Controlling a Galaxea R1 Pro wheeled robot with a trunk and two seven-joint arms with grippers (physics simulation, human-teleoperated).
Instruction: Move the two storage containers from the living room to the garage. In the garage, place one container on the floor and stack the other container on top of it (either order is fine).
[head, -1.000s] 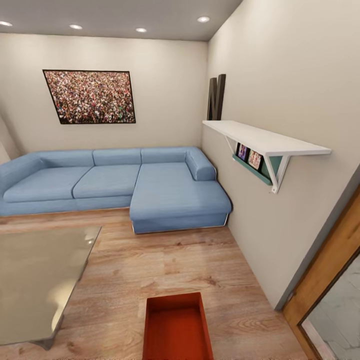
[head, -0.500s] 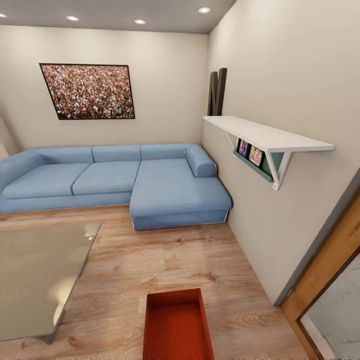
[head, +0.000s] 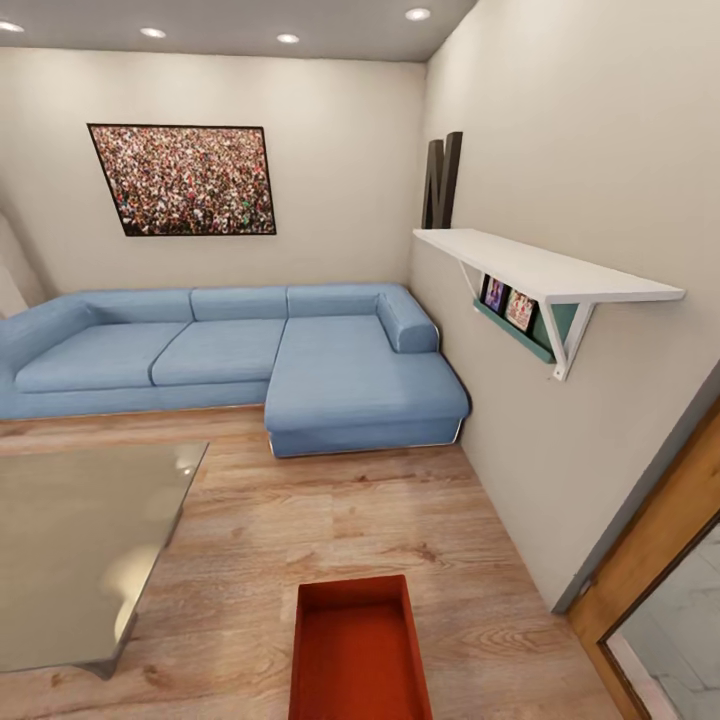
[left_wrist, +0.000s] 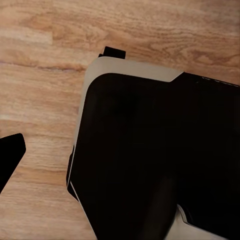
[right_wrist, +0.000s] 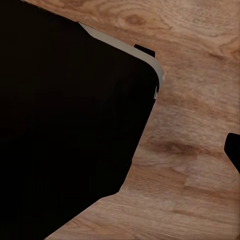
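One red-orange storage container (head: 358, 650) shows at the bottom centre of the head view, over the living room's light wood-plank floor (head: 330, 520). Its open inside faces up and its near end is cut off by the picture's edge. What holds it is hidden. The second container is out of view. In the left wrist view one dark fingertip (left_wrist: 11, 156) sits at the picture's edge above the planks, beside my dark base (left_wrist: 150, 160). In the right wrist view a dark fingertip (right_wrist: 233, 150) likewise sits at the edge. Nothing lies by either fingertip.
A glass coffee table (head: 70, 550) stands close at the left. A blue corner sofa (head: 300, 360) fills the far wall under a framed picture (head: 185, 180). A white wall shelf (head: 545, 270) juts out at the right, and an orange-wood door frame (head: 660, 540) is at the lower right.
The whole head view has shifted a little, so the camera has moved. The container keeps its place at the bottom centre of the picture.
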